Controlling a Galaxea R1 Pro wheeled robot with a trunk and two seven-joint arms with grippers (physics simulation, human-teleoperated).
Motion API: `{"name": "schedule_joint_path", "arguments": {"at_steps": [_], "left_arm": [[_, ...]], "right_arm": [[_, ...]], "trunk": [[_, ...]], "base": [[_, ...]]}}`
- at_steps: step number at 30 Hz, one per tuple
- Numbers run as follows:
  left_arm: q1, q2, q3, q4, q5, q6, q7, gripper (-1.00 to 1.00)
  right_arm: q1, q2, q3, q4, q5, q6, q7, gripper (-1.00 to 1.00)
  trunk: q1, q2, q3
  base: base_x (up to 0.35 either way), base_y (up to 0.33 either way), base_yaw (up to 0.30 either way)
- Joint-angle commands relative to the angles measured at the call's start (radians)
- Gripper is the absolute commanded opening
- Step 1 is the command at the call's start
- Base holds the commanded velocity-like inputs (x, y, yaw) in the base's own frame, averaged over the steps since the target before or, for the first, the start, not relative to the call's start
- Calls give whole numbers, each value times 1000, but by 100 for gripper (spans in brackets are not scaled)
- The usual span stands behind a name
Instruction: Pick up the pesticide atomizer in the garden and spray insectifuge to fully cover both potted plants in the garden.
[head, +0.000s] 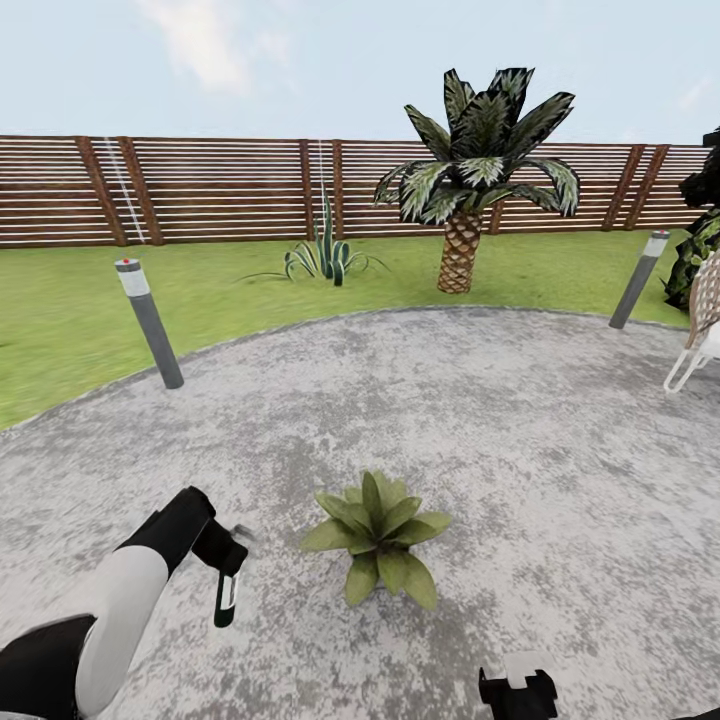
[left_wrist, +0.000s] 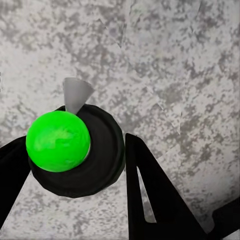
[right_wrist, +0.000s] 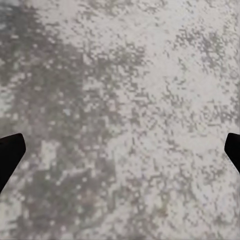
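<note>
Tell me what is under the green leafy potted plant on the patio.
The low potted plant with broad pointed green leaves sits on the round grey gravelly patio. Its leaves spread over whatever holds it, so the pot and the ground right beneath are covered and cannot be seen.

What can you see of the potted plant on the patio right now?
The potted plant is a low rosette of broad, pointed green leaves, upright, with its pot hidden beneath them. It stands on the grey gravelly patio, between the two arms in the head view. Nothing touches it; the left gripper hangs beside it, apart.
</note>
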Motion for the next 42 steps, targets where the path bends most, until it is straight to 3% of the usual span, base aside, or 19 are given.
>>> {"name": "schedule_joint_path", "arguments": {"at_steps": [1, 5, 8, 11, 13, 27, 30, 33, 35, 39, 42], "left_arm": [[-1, -1, 8, -2, -8, 6, -8, -100], [-20, -3, 6, 0, -43, 10, -35, -100], [-27, -4, 7, -1, -162, 14, -174, -100], [-27, -5, 7, -2, -259, 15, -265, -100], [-26, -5, 8, -2, -280, 15, -281, -100], [-7, -14, 8, 6, -291, -2, -283, -100], [33, -12, 4, 15, -291, -15, -284, -100], [78, -11, -20, 16, -291, -92, -285, -100], [87, -13, -21, 16, -291, -103, -286, -100], [80, -29, -21, 3, -290, -100, -294, -100], [41, -74, -53, 0, -301, -95, -344, -100]], "right_arm": [[-1, -1, 4, 1, 10, 0, -8, 100], [-1, -16, 5, 1, 10, 0, -8, 100], [0, -21, 5, 2, 10, 0, -7, 100], [1, -21, 5, 1, 10, 0, -7, 100], [1, -20, 5, 0, 9, 0, -7, 100], [1, -18, 4, 0, 7, 0, -6, 100], [1, -21, 2, 0, 7, 0, -7, 100], [1, -21, 2, 0, 7, 0, -7, 100], [1, -21, 2, 0, 7, 0, -7, 100], [1, -21, 2, 0, 7, 0, -7, 100], [1, -21, 3, 1, 7, 0, -7, 100]], "trunk": [[0, 0, -1], [0, 0, -1], [0, 0, -1], [0, 0, -1], [0, 0, -1], [0, 0, 1], [0, 0, 1], [0, 0, 1], [0, 0, 1], [0, 0, 1], [0, 0, 1]], "base": [[0, 0, 0], [0, 0, 0], [0, 0, 0], [66, 6, 0], [236, 63, 0], [193, 97, -214], [0, 0, -14], [0, 0, -2], [0, 0, 0], [0, 0, -112], [0, 0, -245]]}}
